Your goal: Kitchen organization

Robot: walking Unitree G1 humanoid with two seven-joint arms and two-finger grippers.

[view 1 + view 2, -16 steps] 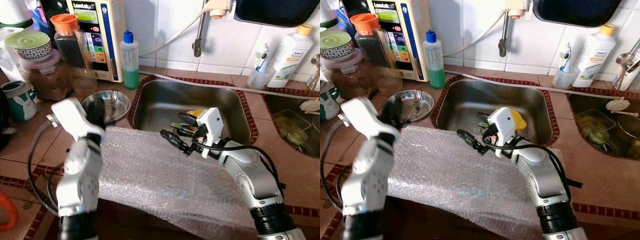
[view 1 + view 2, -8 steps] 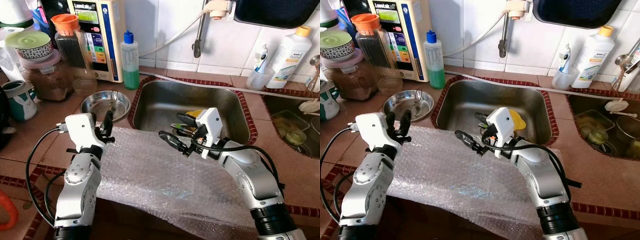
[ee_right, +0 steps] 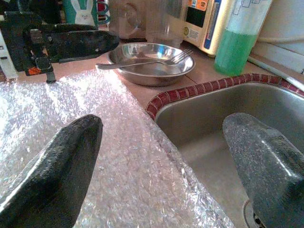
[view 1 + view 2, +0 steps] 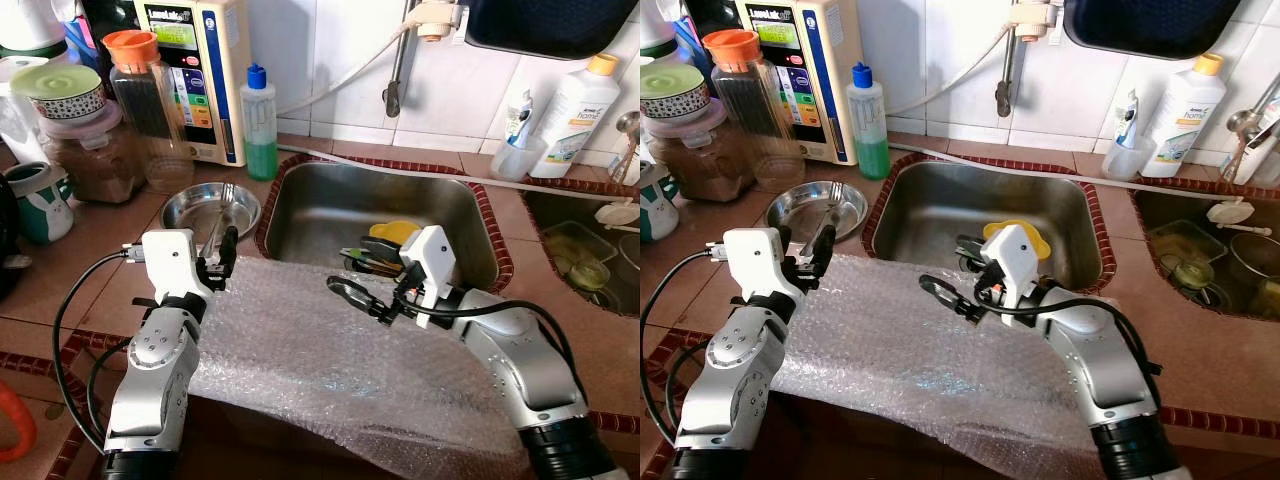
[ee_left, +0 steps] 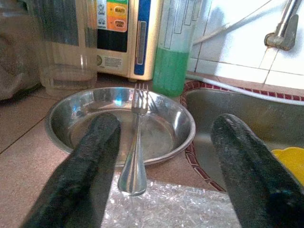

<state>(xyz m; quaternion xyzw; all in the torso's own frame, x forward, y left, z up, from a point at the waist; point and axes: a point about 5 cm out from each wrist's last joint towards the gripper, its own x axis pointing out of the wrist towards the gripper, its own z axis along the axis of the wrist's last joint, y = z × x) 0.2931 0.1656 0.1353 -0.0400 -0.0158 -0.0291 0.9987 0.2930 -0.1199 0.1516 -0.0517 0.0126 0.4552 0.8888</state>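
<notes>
A steel dish sits on the counter left of the sink, with a fork lying in it. The fork's handle reaches over the near rim onto a sheet of bubble wrap spread across the counter. My left gripper is open at the sheet's far left corner, its fingers on either side of the fork handle without touching it. My right gripper is open and empty, low over the bubble wrap at the sink's front edge. A yellow item and dark utensils lie in the sink.
A green soap bottle, a water purifier, jars and a rabbit mug crowd the back left. The tap hangs over the sink. A white bottle and a second basin are at the right.
My left arm has swung down from a raised pose, and its gripper now points at the fork handle by the dish. My right gripper has shifted slightly right.
</notes>
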